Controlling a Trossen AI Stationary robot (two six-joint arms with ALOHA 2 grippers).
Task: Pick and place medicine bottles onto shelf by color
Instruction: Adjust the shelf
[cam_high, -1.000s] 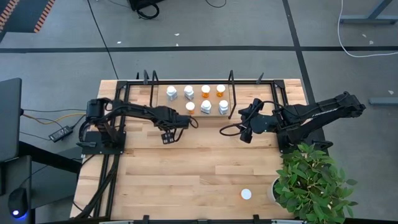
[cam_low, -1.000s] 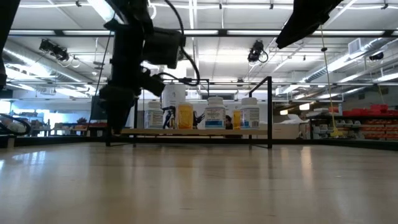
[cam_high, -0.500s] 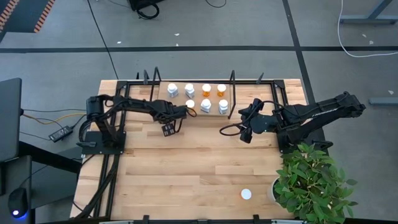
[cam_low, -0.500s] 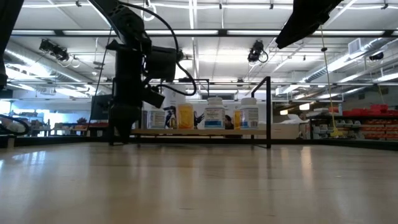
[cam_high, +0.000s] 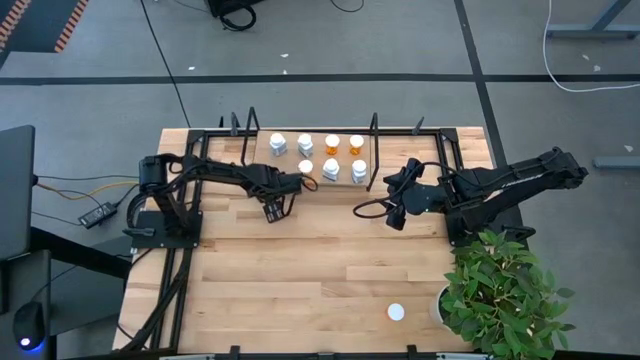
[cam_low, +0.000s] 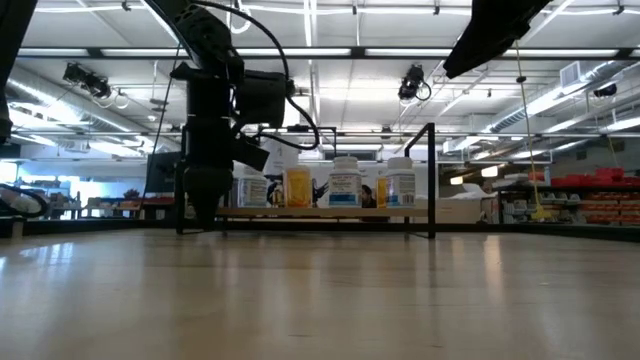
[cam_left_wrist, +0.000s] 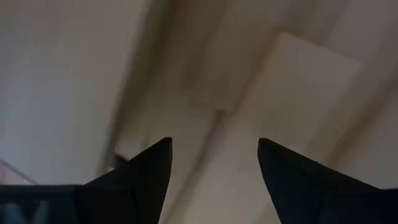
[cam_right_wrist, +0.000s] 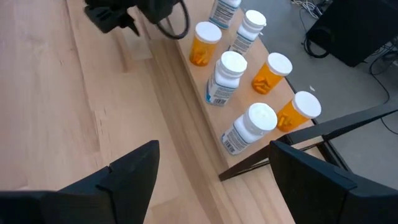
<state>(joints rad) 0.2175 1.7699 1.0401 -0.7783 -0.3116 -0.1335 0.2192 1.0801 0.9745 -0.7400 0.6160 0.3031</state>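
Observation:
The shelf stands at the table's far edge and carries several medicine bottles in two rows, orange ones and white ones. The right wrist view shows them upright, orange and white. One more white-capped bottle stands alone near the table's near edge. My left gripper points down just in front of the shelf's left part, open and empty. My right gripper hangs right of the shelf, open and empty.
A potted plant fills the table's near right corner, next to the lone bottle. Black wire uprights stand at the shelf's short ends, and a black frame runs along the table's far and left sides. Bare wood spreads across the middle.
My left gripper has shifted a little toward the far edge, closer to the shelf's front, and has stayed pointing down. The right arm has kept still, but the shelf's left end and the bottles there have shifted slightly toward the far edge.

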